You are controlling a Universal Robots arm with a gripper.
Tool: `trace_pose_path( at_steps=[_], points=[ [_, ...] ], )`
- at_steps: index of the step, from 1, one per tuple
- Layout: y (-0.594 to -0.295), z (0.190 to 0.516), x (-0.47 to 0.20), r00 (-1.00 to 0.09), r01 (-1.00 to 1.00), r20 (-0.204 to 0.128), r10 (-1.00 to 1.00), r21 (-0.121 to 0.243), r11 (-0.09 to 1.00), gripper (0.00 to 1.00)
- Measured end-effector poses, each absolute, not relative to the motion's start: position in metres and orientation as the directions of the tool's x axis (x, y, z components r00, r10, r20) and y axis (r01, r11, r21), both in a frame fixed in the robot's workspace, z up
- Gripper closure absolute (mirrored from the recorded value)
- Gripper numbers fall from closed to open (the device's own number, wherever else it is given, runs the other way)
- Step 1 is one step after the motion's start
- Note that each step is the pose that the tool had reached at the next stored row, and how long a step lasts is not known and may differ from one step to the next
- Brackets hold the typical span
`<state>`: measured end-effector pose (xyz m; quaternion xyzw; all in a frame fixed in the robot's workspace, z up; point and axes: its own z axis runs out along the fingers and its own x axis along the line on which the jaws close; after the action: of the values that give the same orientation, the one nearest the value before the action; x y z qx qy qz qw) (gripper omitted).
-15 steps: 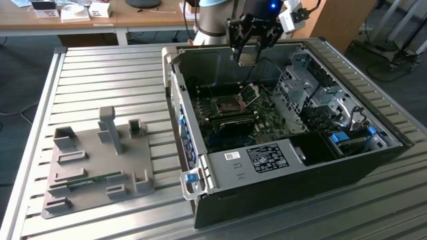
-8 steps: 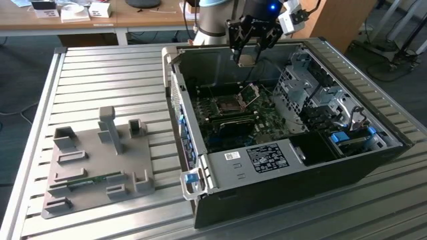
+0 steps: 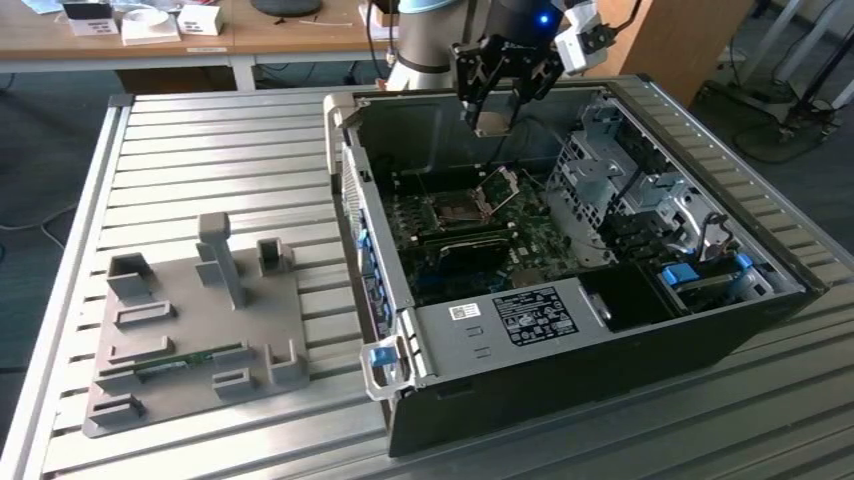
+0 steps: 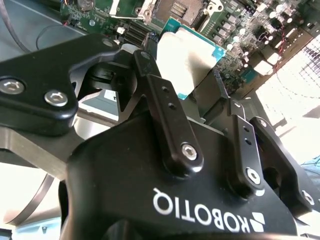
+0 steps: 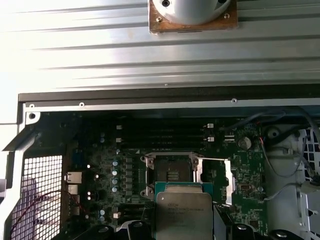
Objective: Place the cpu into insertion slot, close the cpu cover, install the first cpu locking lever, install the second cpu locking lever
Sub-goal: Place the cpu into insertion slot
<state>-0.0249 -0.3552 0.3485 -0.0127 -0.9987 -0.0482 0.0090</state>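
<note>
My gripper (image 3: pixel 497 106) hangs over the open computer case, shut on the cpu (image 3: pixel 490 124), a small flat square chip with a silvery top and green rim. In both wrist views the cpu (image 4: pixel 190 50) (image 5: pixel 184 207) sits between the black fingers (image 4: pixel 167 115). Below it on the green motherboard (image 3: pixel 534 240) lies the bare insertion slot (image 3: pixel 461 212) (image 5: pixel 170 172). The cpu cover (image 3: pixel 501 188) (image 5: pixel 229 177) is tilted up, open, at the slot's edge. The cpu is well above the slot and touches nothing else.
The case walls (image 3: pixel 354 190) ring the motherboard. A metal drive cage (image 3: pixel 627 170) and a labelled box (image 3: pixel 534 315) stand inside the case. A grey fixture plate (image 3: pixel 200 330) lies on the slatted table at the exterior view's left. The arm's base (image 5: pixel 192 15) stands behind the case.
</note>
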Motion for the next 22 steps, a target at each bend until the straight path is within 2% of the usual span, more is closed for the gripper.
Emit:
trace_pose_path(
  at_steps=[22],
  points=[
    [-0.355,0.338,-0.025,-1.000,0.026,0.019,0.024,0.099,0.995,0.46]
  ],
)
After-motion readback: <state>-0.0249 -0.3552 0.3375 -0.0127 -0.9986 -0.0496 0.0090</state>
